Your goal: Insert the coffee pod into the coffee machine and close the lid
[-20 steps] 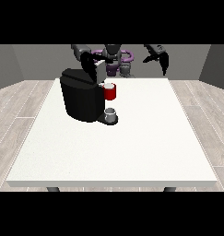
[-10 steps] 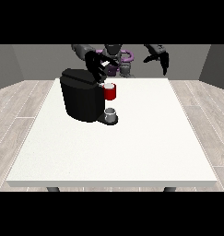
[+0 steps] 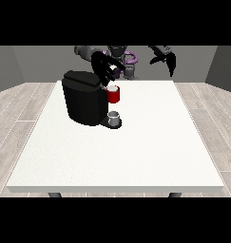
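Note:
A black coffee machine (image 3: 83,99) stands on the left half of the white table (image 3: 150,142). Its red pod holder (image 3: 113,95) juts out at the front, above a grey cup (image 3: 114,117) on the drip base. The hand at the view's left (image 3: 103,68) hovers just above the holder and the machine's top, fingers pushing the open lid down over a small white coffee pod (image 3: 110,72). The hand at the view's right (image 3: 167,58) hangs in the air over the table's far right edge, fingers relaxed and pointing down, holding nothing.
The robot's torso (image 3: 121,59) with purple parts stands behind the table's far edge. Grey walls and a wooden floor surround the table.
The hand at the view's left has come lower and closer to the red holder. The hand at the view's right has stayed much the same.

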### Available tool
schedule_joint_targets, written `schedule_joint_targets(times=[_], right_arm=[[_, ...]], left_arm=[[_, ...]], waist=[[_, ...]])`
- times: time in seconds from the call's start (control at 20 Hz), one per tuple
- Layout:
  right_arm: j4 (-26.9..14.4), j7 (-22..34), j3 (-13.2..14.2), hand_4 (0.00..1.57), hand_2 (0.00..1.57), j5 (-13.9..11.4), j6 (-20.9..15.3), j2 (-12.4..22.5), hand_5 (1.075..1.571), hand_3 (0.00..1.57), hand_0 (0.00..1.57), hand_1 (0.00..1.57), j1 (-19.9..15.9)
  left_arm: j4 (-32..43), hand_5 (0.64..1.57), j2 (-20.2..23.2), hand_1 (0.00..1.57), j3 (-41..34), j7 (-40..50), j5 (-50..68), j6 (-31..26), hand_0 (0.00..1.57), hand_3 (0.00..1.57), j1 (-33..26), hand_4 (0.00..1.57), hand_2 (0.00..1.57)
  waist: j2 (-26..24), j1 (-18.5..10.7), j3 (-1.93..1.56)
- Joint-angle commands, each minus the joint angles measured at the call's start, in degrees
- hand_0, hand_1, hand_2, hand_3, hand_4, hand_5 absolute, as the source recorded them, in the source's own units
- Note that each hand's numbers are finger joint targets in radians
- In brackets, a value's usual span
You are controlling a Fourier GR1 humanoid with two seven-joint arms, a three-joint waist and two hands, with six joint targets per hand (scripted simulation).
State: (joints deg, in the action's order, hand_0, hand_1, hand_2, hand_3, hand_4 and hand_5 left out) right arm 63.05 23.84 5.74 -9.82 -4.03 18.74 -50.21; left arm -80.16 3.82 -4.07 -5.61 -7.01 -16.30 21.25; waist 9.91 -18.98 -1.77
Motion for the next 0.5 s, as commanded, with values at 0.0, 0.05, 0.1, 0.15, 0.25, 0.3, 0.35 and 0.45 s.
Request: schedule_joint_targets(times=[0.0, 0.05, 0.1, 0.15, 0.25, 0.3, 0.35, 0.45], right_arm=[[4.07, -7.81, -4.38, 0.0, 0.0, -0.4, 1.15, -4.34, 1.571, 0.0, 0.0, 0.0, -5.12], [5.53, -6.08, -3.99, 0.05, 0.0, -0.16, 0.8, -4.23, 1.571, 0.0, 0.0, 0.0, -6.35], [5.52, -4.74, -2.3, 0.0, 0.0, 0.21, 1.0, -2.06, 1.571, 0.0, 0.0, 0.0, -7.84], [6.81, -4.16, -3.15, 0.0, 0.0, -0.31, 1.07, -2.38, 1.571, 0.0, 0.0, 0.0, -7.34], [8.02, -1.37, -2.48, 0.0, 0.0, -0.38, 1.45, -1.0, 1.571, 0.0, 0.0, 0.0, -8.85], [7.92, -1.61, -1.67, 0.0, 0.0, 0.13, 1.58, -0.76, 1.571, 0.0, 0.0, 0.0, -7.92], [9.31, -0.28, -1.74, 0.0, 0.0, -0.19, 2.21, 0.22, 1.571, 0.0, 0.0, 0.0, -8.49], [9.96, 1.1, -0.9, 0.0, 0.0, -0.67, 2.13, 1.21, 1.571, 0.0, 0.0, 0.0, -9.0]], left_arm=[[0.09, 1.571, -0.19, 0.0, 0.55, -1.28, -0.08, -0.37, 0.0, 0.0, 0.78, 0.38, 0.0], [0.67, 1.571, 0.26, 0.0, 0.3, -1.39, 0.16, -0.84, 0.0, 0.0, 1.72, 0.4, 0.0], [0.32, 1.571, 0.04, 0.0, 1.37, -0.6, 0.03, -1.64, 0.0, 0.0, 2.23, 0.43, 0.0], [0.6, 1.571, 0.13, 0.0, 1.15, -1.13, -0.13, -1.34, 0.0, 0.0, 3.03, 0.42, 0.0], [0.29, 1.571, -1.16, 0.0, 2.64, -1.41, -0.34, -1.53, 0.0, 0.0, 4.06, 0.43, 0.0], [-0.6, 1.571, -1.37, 0.0, 2.36, -0.56, 0.43, -1.65, 0.0, 0.0, 5.02, 0.44, 0.0], [0.03, 1.571, -0.41, 0.0, 2.39, -0.51, 0.13, -2.41, 0.0, 0.0, 4.9, 0.4, 0.0], [0.01, 1.571, -2.12, 0.0, 3.86, -0.04, -0.41, -1.81, 0.0, 0.0, 5.71, 0.37, 0.0]], waist=[[1.71, -6.28, 1.76], [1.91, -6.77, 1.78], [3.05, -8.02, 1.73], [3.66, -8.22, 1.75], [4.06, -9.97, 1.76], [5.29, -11.49, 1.64], [5.13, -12.4, 1.68], [6.37, -13.71, 1.65]])
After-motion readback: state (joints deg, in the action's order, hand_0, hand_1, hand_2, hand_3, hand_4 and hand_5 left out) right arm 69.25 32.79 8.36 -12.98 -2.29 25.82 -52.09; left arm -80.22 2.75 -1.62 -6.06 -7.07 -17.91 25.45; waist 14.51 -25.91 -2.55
